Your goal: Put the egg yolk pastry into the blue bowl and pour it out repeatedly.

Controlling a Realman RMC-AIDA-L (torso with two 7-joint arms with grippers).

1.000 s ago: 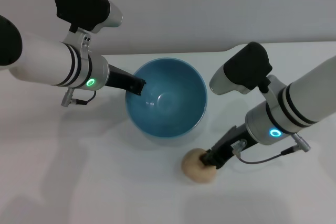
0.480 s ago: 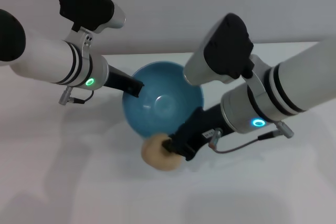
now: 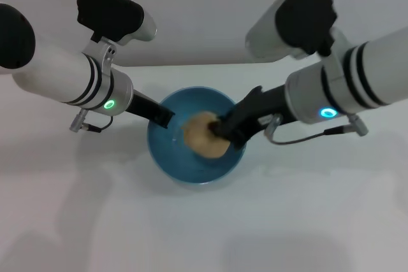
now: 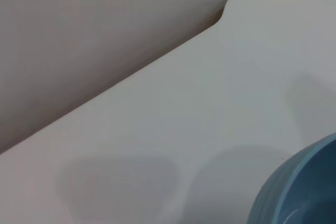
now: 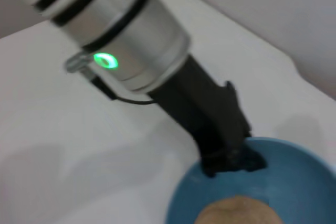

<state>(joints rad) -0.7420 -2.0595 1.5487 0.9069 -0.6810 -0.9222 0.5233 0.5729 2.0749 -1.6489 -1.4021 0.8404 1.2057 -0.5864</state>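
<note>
The right hand (image 3: 220, 128) is closed on the egg yolk pastry (image 3: 205, 135), gripping it from the side, and holds it above the hollow of the blue bowl (image 3: 167, 155). From the head view I can't be sure whether the pastry hangs clear of the bowl's floor or is already touching the glossy inside; it sits inside the rim's outline, toward the robot's right side of the bowl.

The left hand (image 3: 162, 116) is clamped on the bowl's rim at the robot's left, its dark fingers reaching over the edge. The right wrist view shows that hand (image 5: 231, 158) from across the bowl, biting the blue rim (image 5: 181, 203), with the tan top of the pastry (image 5: 236, 211) just below it in the hollow.

The bowl stands upright on the white tabletop (image 3: 287, 221). The left wrist view shows part of the bowl's outer wall (image 4: 294, 187), rim and inside, with bare tabletop and the grey wall beyond.

I'd say this is the putting-in step, nearly finished. The next move calls for the right hand to let the pastry go into the bowl and pull back clear of the rim.
</note>
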